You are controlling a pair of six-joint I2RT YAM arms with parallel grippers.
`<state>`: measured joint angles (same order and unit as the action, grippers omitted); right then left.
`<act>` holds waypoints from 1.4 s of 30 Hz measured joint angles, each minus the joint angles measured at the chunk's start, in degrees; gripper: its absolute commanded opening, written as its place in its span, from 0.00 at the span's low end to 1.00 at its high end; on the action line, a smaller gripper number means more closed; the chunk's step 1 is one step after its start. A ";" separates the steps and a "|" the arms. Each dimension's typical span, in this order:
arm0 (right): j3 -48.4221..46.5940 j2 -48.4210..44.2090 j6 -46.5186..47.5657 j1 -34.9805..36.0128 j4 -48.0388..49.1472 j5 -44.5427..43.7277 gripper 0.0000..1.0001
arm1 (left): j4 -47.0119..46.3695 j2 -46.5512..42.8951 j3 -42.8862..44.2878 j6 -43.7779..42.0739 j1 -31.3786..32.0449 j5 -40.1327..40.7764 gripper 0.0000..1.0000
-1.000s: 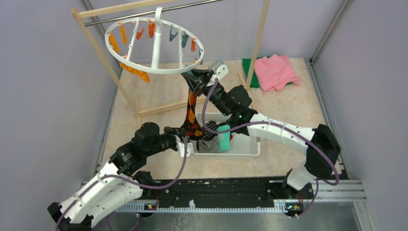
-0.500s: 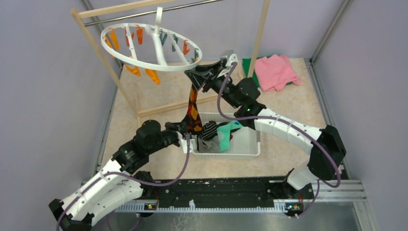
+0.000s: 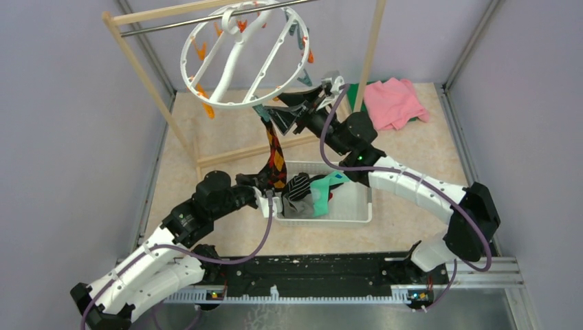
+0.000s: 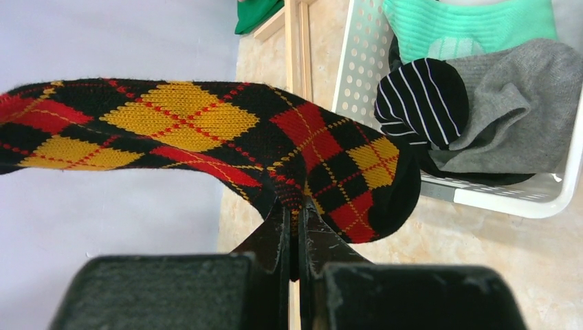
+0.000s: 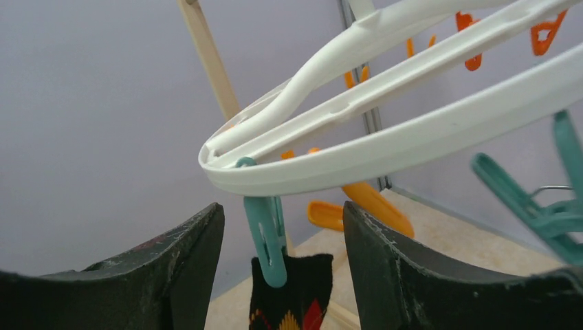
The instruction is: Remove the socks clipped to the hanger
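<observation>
Near: your left end effector (image 4: 293,216) is clamped on the argyle sock (image 4: 206,130) at its foot. Far: your right end effector (image 5: 282,230) gapes around the teal clip (image 5: 265,234) pinning the cuff to the hanger (image 5: 412,137). Squeeze that clip, then pull the sock free.

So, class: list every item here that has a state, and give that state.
hanger: hanging by its hook, tilted steeply
teal clip: shut on top edge of argyle sock
argyle sock: clipped at top, pinched lower down by left gripper
left gripper: shut on argyle sock
right gripper: open, straddling the teal clip
basket: holding loose socks
</observation>
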<state>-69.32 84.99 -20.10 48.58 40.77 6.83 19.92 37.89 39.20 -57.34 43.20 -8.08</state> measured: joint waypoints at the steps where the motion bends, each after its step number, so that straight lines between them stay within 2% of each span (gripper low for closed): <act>1: 0.42 -0.15 -0.07 0.00 -0.02 -0.13 0.65 | 0.00 0.00 0.00 0.02 0.00 0.02 0.00; 7: 4.04 -1.90 0.35 0.02 -0.28 -2.27 0.65 | -0.96 0.00 -0.31 -0.72 0.02 0.79 0.00; 13: 5.88 -4.90 3.37 0.44 -3.10 -3.41 0.67 | -3.41 -1.03 -3.19 -5.29 0.74 2.45 0.00; 18: 8.28 -9.01 4.68 0.44 -5.86 3.41 0.80 | -2.95 -1.95 -3.32 -5.97 1.49 1.62 0.00; 26: 12.79 -8.17 2.36 0.42 -6.91 15.69 0.78 | -1.75 -4.37 -2.80 -5.53 1.53 -2.23 0.00; 28: 12.79 -6.34 1.42 0.42 -6.75 17.33 0.74 | -1.73 -4.33 -2.32 -5.51 1.53 -2.36 0.00; 31: 12.79 -4.26 0.33 0.42 -6.71 18.56 0.56 | -1.73 -3.72 -0.83 -5.18 1.53 -2.36 0.00; 32: 12.76 -3.69 -0.11 0.42 -6.54 19.04 0.43 | -1.77 -3.43 -0.35 -5.01 1.53 -2.34 0.00; 34: 12.50 -2.67 -1.16 0.42 -6.05 20.09 0.06 | -1.75 -2.71 0.96 -4.09 1.53 -2.14 0.01; 35: 12.22 -2.14 -1.46 0.42 -5.97 20.59 0.00 | -1.77 -2.36 1.64 -3.58 1.53 -2.08 0.03; 36: 11.87 -1.49 -2.25 0.39 -5.46 21.09 0.00 | -1.75 -2.14 2.23 -3.02 1.53 -2.05 0.12; 37: 11.54 -0.98 -2.78 0.39 -5.09 21.44 0.00 | -1.68 -1.97 2.86 -2.43 1.53 -2.10 0.31; 39: 11.41 -0.42 -3.69 0.39 -3.91 21.68 0.00 | -1.46 -1.73 3.87 -1.22 1.55 -2.21 0.77; 40: 11.43 -0.35 -4.11 0.39 -3.26 21.57 0.00 | -1.03 -1.64 4.37 -0.28 1.55 -2.45 0.87; 42: 11.47 -0.35 -4.20 0.42 -2.08 20.98 0.00 | 0.63 -1.64 5.70 2.69 1.57 -2.82 0.94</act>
<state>-57.84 84.64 -24.29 48.99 38.70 27.81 20.56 36.25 44.91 -54.65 44.77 -10.90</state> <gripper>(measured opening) 0.038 0.812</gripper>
